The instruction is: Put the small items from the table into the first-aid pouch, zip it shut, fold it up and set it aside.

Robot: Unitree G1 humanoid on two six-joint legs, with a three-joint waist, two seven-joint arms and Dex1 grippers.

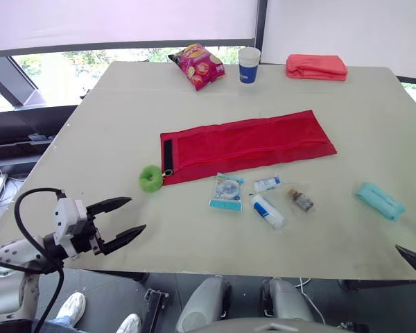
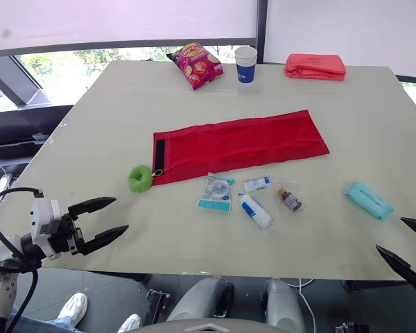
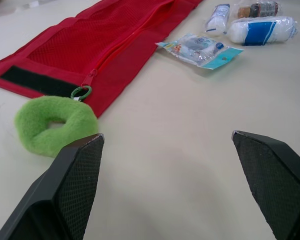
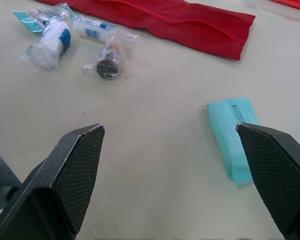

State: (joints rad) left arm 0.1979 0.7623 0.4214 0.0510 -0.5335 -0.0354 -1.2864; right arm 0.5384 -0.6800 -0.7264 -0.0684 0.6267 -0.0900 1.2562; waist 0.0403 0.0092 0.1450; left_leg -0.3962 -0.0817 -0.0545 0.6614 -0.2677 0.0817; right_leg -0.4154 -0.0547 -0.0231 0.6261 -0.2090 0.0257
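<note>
- Table [image 1: 111, 125]: is carrying everything listed below. None of the small items are in the pouch yet, so the task appears to be sitting at its first step, the loading.
- First-aid pouch [image 1: 246, 146]: red, is lying unfolded and flat across the middle of the table. Its black strip end is pointing toward the left edge. Whether the zip is open cannot be told.
- Left gripper [image 1: 135, 214]: is hovering off the near left corner, fingers spread wide and holding nothing.
- Right gripper [image 2: 390, 234]: is hovering off the near right corner, fingers spread wide and holding nothing.
- Folded coral cloth [image 1: 316, 66]: is resting at the far edge, toward the right corner.
- Snack bag [image 1: 197, 66]: is lying at the far edge, just beside the paper cup [image 1: 249, 64].
- Teal packet [image 1: 378, 200]: is lying near the right edge, well apart from the other items. It is the closest item to the right gripper and so a likely first pick.
- Green fuzzy ring [image 1: 151, 177]: is touching the pouch's near left corner, apparently hanging from the zip pull.
- Flat clear packet [image 1: 227, 191]: is lying just beside the pouch's near edge.
- Bandage roll [image 1: 268, 211]: is lying nearest the table's near edge.
- Small tube [image 1: 267, 184]: is lying between the pouch and the roll.
- Bagged brown bottle [image 1: 301, 200]: is lying beside the roll. The next move is calling for a gripper to come down over one item and close on it. The pouch mouth will also need to be open.
</note>
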